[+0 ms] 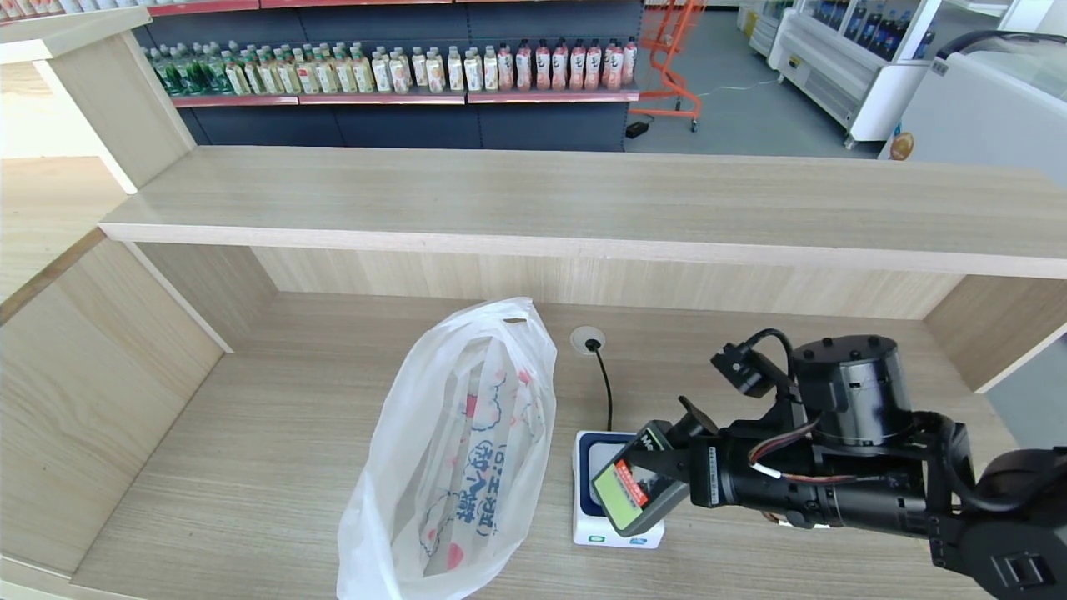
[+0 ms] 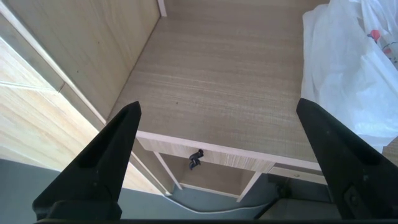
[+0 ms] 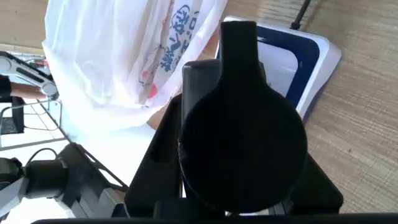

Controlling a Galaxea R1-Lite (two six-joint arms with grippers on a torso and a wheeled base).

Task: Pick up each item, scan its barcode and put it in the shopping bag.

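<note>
Wooden counter (image 1: 250,467): shopping bag (image 1: 458,450), scanner (image 1: 613,533) just beside.

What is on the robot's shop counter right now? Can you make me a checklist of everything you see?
Surface: wooden counter, bare and flat, with raised walls round it.
Job's things: white shopping bag lies open, blue and red print showing on it; scanner sits beside the bag; small item with a green and red label is held over the scanner.
Clutter: nothing seen.
Grippers: right gripper is shut on the small item; left gripper is open, near the counter's edge, holding nothing.
Cables: black cable runs from a hole in the counter to the scanner.
Surroundings: shelf of bottles and freezers behind the counter.
</note>
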